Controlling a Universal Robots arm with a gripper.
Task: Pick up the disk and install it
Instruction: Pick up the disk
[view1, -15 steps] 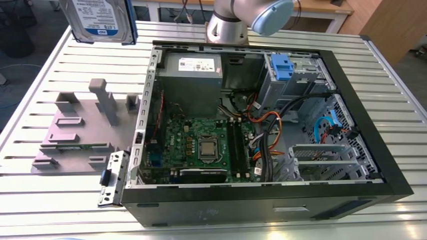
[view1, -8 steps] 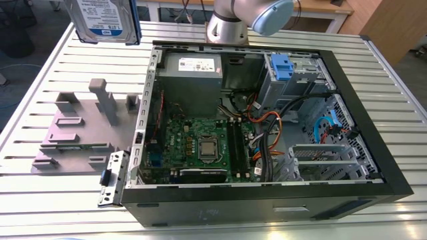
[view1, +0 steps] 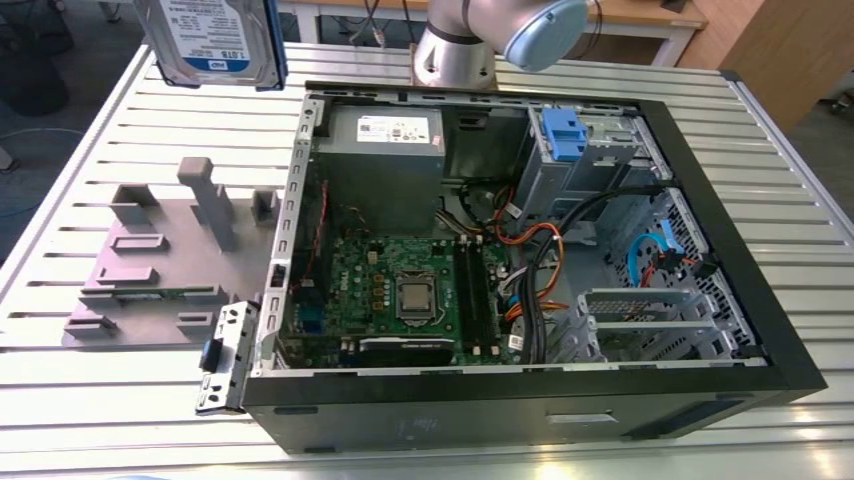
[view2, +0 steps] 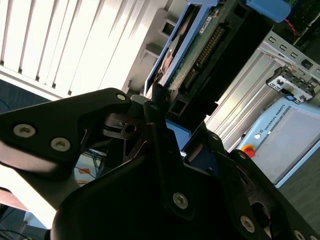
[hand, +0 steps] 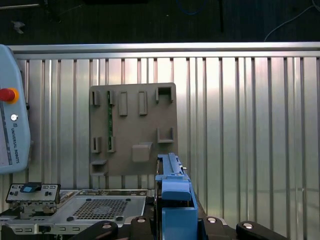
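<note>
Exterior view: your disk (view1: 214, 40), a flat silver metal drive with a blue-and-white label, hangs above the slatted metal table (view1: 94, 410), well apart from the open black computer case (view1: 534, 400).
Second wrist view: the black gripper (view2: 170, 125) appears clenched on the disk's edge.
First wrist view: its blue plastic rail (hand: 172, 192) stands between the fingers.
I judge it rigid, dense and shock-sensitive; grip the rails.

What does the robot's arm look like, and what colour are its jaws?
The robot's arm is a smooth, silvery-grey metal tube with a rounded light-blue cap on its joint. In the second wrist view the jaws are built from flat black plates with rounded corners, joined by small shiny silver screws.
</note>
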